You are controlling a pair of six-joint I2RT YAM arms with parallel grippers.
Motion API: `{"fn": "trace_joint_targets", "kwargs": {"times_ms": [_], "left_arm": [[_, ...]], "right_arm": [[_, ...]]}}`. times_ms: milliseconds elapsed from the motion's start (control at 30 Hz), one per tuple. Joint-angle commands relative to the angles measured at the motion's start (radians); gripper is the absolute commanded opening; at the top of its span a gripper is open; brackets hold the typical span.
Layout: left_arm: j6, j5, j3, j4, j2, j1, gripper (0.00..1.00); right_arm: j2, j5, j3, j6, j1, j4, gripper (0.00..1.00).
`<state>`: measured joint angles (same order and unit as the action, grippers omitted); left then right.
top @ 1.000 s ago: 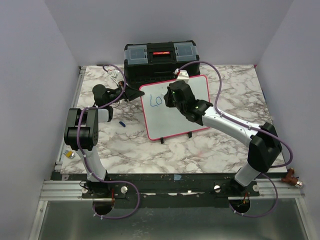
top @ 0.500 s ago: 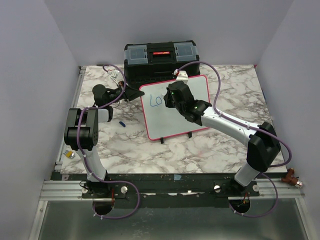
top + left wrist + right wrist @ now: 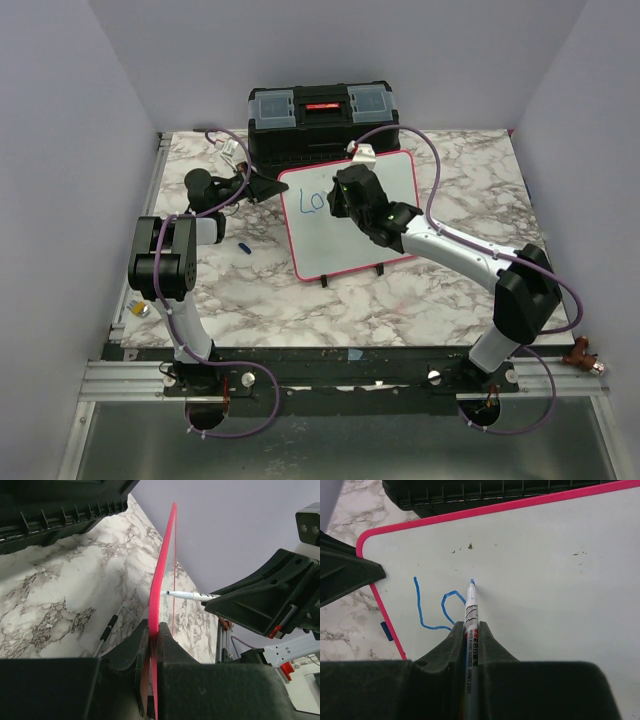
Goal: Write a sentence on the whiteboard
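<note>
The whiteboard (image 3: 385,225), white with a pink-red frame, stands tilted on the marble table in front of the black toolbox. Blue marker letters "Lo" (image 3: 309,201) stand at its upper left; they also show in the right wrist view (image 3: 432,607). My left gripper (image 3: 268,186) is shut on the board's left frame edge (image 3: 160,580). My right gripper (image 3: 345,192) is shut on a white whiteboard marker (image 3: 470,615), whose blue tip (image 3: 472,581) touches the board just right of the "o". The marker shows side-on in the left wrist view (image 3: 192,596).
The black toolbox (image 3: 322,118) stands right behind the board. A small blue marker cap (image 3: 244,246) lies on the table left of the board. The board's black feet (image 3: 325,280) rest on the marble. A small object (image 3: 140,309) lies at the left table edge.
My right gripper has barely moved with the marker along the board. The left gripper and the board have not moved.
</note>
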<state>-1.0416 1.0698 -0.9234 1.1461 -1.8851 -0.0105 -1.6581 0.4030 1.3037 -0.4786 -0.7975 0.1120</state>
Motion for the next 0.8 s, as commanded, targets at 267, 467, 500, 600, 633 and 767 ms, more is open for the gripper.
{"fn": "trace_joint_targets", "kwargs": {"times_ms": [267, 467, 500, 600, 633, 767], "left_arm": [[0.046, 0.033, -0.002, 0.091, 0.032, 0.001, 0.00], [0.045, 0.033, 0.000, 0.092, 0.034, 0.001, 0.00], [0.046, 0.033, 0.000, 0.091, 0.033, 0.001, 0.00], [0.046, 0.033, 0.000, 0.090, 0.035, 0.001, 0.00], [0.045, 0.032, 0.000, 0.090, 0.035, 0.001, 0.00], [0.046, 0.034, 0.002, 0.090, 0.036, 0.001, 0.00]], "right_arm": [[0.021, 0.009, -0.099, -0.021, -0.003, 0.017, 0.01], [0.056, -0.006, -0.149, -0.036, -0.002, 0.018, 0.01], [0.060, -0.008, -0.154, -0.037, -0.002, 0.019, 0.01], [0.070, -0.008, -0.163, -0.034, -0.002, 0.022, 0.01], [0.071, -0.007, -0.164, -0.033, -0.002, 0.025, 0.01], [0.070, 0.000, -0.167, -0.032, -0.002, 0.029, 0.01]]}}
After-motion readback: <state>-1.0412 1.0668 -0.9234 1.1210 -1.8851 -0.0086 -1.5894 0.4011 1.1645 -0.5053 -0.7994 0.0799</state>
